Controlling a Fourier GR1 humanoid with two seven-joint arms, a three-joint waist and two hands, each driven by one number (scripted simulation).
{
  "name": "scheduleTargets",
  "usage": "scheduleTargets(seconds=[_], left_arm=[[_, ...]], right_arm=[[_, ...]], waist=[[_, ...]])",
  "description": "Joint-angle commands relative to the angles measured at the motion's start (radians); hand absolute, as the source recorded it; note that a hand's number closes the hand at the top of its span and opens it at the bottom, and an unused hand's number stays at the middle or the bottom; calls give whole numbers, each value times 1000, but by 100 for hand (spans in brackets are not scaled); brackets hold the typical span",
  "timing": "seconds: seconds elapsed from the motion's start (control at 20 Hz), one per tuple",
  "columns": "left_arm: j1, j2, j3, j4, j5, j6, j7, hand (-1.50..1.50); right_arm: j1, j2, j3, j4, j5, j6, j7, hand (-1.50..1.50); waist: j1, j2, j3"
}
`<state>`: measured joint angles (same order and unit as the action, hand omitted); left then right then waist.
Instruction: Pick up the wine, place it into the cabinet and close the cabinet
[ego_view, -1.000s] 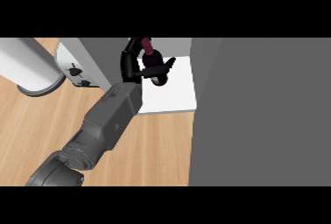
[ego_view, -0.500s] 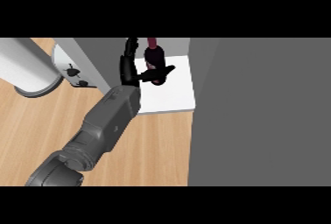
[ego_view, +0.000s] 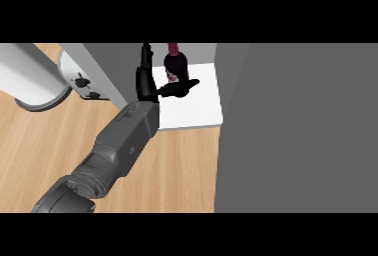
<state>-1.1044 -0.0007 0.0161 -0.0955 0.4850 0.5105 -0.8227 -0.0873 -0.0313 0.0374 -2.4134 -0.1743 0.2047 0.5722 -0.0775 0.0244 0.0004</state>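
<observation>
A view from above, looking steeply down at a wooden counter (ego_view: 170, 165); one grey forearm (ego_view: 122, 145) is reaching up from the lower left toward the middle top; it is ending in a black hand (ego_view: 151, 85), and which of the robot's two hands it is cannot be told from this view alone; it is taken here as the left.

The hand is extending into an open cabinet; its fingers (ego_view: 144, 65) are pointing up along the cabinet's left wall (ego_view: 111, 70) and its thumb (ego_view: 181, 88) is sticking out to the right; the hand is standing open around the wine rather than curled on it.

The wine (ego_view: 176, 62), a dark red bottle, is standing on the cabinet's white shelf (ego_view: 203, 100), between the fingers and thumb, near the view's top; whether the hand is touching it is unclear.

A large grey door (ego_view: 295, 130) is filling the right side; a white cylinder (ego_view: 26, 75) is standing at the left, with two small black knobs (ego_view: 87, 87) on a pale panel just beside it.
</observation>
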Motion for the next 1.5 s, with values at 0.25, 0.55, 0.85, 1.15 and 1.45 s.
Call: scheduleTargets(seconds=[0.25,0.55,0.85,1.15,1.45], left_arm=[[48,1,10,5,-7,-49,-68,-150],[34,12,-7,6,-29,-119,-49,-150],[54,1,-2,-3,-21,-160,-67,-150],[103,1,-7,-29,28,-231,-90,-150],[132,1,-75,-81,114,-256,-53,-150]], right_arm=[[-28,15,13,5,-6,-11,-6,-150],[-2,17,50,-42,4,-23,36,-150],[-55,16,15,-27,-9,-52,46,-150],[-1,9,18,-9,-36,-15,12,-150],[-25,20,81,-74,5,-51,83,-150]], waist=[[1,9,-3],[8,1,-2],[18,-2,-2],[15,-7,-1],[5,-19,-2]])
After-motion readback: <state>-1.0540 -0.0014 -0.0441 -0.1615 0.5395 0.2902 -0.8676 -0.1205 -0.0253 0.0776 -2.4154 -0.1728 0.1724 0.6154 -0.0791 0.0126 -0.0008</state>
